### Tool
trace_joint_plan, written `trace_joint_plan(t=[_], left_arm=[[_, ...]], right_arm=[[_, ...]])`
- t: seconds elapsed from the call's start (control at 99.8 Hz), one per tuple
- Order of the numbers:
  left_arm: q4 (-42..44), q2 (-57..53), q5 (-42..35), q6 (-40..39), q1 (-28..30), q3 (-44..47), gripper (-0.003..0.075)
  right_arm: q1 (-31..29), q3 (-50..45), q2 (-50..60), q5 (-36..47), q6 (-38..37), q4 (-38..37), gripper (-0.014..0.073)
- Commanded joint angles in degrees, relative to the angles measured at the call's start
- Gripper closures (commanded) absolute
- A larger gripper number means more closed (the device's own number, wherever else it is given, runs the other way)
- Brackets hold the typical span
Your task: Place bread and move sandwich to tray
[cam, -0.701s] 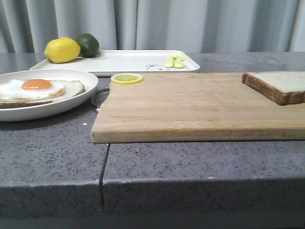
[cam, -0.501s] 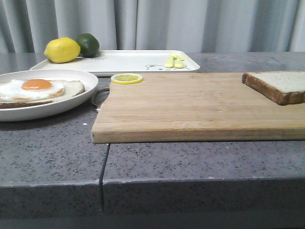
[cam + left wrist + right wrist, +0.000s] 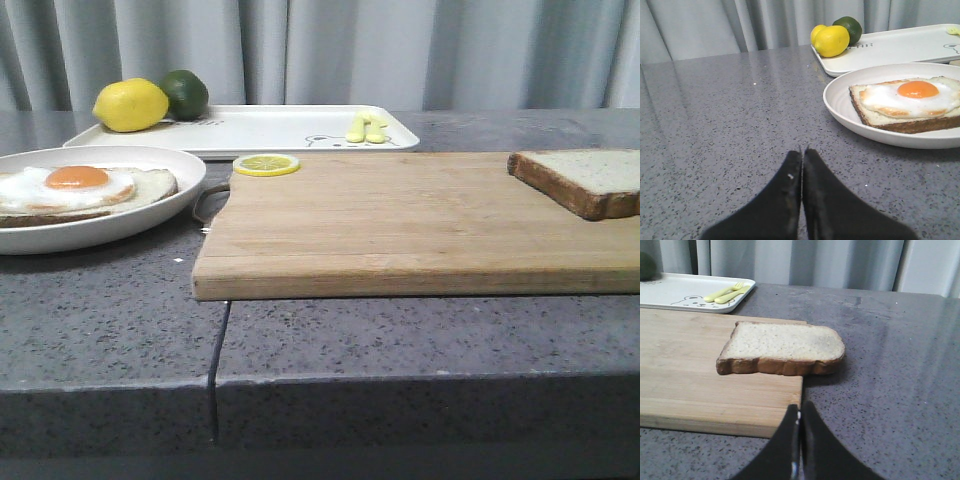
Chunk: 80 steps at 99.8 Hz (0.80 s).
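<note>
Only the wrist views show the left gripper and right gripper, both pressed together, empty; sandwich sits in its plate.

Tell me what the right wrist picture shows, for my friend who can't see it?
A bread slice lies on the wooden board, its right end hanging past the board's edge over the grey table. The right gripper is shut, just short of the bread. A white tray sits farther back.
</note>
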<state>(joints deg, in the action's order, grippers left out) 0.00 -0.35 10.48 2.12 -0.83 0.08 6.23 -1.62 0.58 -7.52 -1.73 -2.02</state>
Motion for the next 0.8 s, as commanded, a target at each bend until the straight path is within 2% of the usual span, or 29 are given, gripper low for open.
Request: trace_joint_plan(t=[0.0,0.17,0.27,0.361,0.431,0.571,0.661,0.791], left_arm=[[0.0,-1.85,-4.8,-0.57,-0.44,0.87,0.0739],[0.0,-1.85,-5.16,-0.57,-0.44,0.87,0.0739],[0.0,-1.85,-7.55,-0.57,-0.44,0.76,0.0739],[-5.95,-1.85,-9.67,-0.57,-0.44,-0.19,0.0739],[-10.6,-1.85,-9.57,-0.57,-0.44,-1.63,0.0739],[-14.63,-1.15,-6.58,-0.57,-0.44,-6.73,0.0739],[-15.92,1.19,-1.33,-0.57,-0.44,-11.92,0.0739],[-15.92,7.34,7.97,-0.57,-0.44,-20.54,0.0739]], right_arm=[[-0.32,0.03,1.17,5.01,0.22,-0.8,0.0661],[-0.32,0.08,1.17,7.11,0.22,-0.8,0.0661],[-0.32,0.08,1.17,12.23,0.22,-0.8,0.0661],[-0.32,0.46,1.17,14.29,0.22,-0.27,0.0661],[-0.32,1.62,1.12,12.82,0.22,1.13,0.0661],[-0.32,6.09,0.89,7.52,0.22,6.29,0.0661],[-0.32,10.45,0.05,4.11,0.22,9.86,0.0661],[-0.32,19.12,-3.75,-4.59,0.27,10.3,0.0661]])
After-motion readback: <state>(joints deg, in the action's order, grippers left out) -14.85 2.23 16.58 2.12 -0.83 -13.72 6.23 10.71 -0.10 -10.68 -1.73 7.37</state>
